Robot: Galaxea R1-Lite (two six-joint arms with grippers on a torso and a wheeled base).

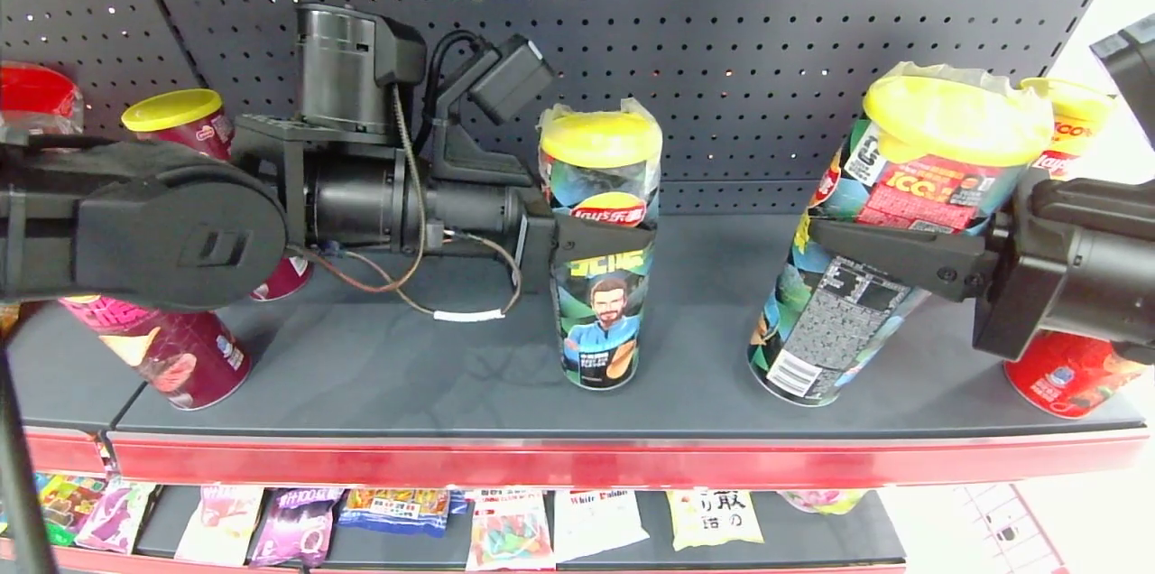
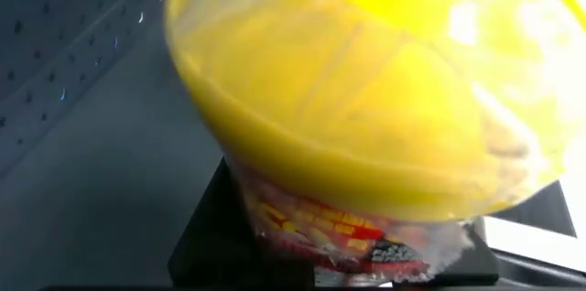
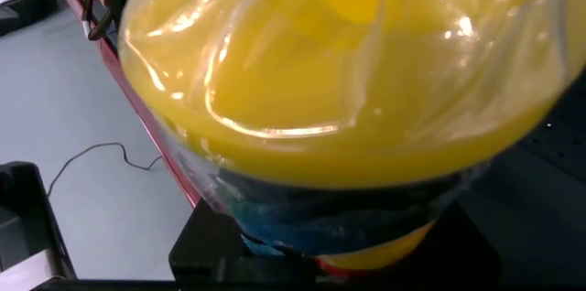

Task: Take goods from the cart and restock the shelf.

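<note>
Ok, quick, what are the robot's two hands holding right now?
Left gripper: shut on the upright chip can.
Right gripper: shut on the tilted chip can.

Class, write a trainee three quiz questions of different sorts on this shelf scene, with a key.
1. True or false: the middle can in the left gripper lies flat on the shelf.
2. The right can in the right gripper is: A upright, B tilted, C upside down.
3. Fill in: both held cans have ___ lids.
Key: 1 false, it stands upright; 2 B; 3 yellow.
</note>
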